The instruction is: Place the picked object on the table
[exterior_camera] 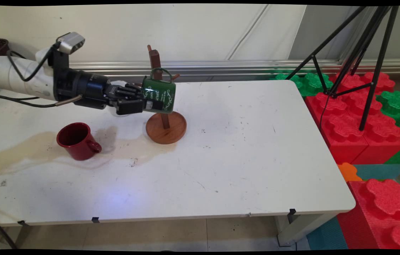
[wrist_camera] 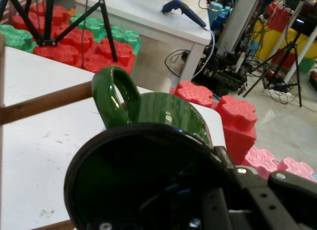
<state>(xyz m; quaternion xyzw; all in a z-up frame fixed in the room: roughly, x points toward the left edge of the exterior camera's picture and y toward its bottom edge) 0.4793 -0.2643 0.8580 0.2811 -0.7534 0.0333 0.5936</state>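
My gripper [exterior_camera: 147,102] is shut on the rim of a green mug [exterior_camera: 159,95] and holds it on its side above the table, mouth toward the hand and handle [exterior_camera: 161,72] upward. The mug hangs right in front of the post of a wooden mug tree [exterior_camera: 156,60], above its round base [exterior_camera: 166,128]. In the hand view the green mug [wrist_camera: 166,111] fills the lower middle, with one black finger [wrist_camera: 265,203] outside its wall. A wooden peg [wrist_camera: 44,102] ends at the left side of the handle [wrist_camera: 115,94]; only table shows through the loop.
A red mug [exterior_camera: 78,140] stands upright on the white table [exterior_camera: 242,159], left of the tree's base, in a brownish shadow [exterior_camera: 26,152]. Red and green foam blocks [exterior_camera: 355,120] and a black tripod [exterior_camera: 359,53] stand off the right edge.
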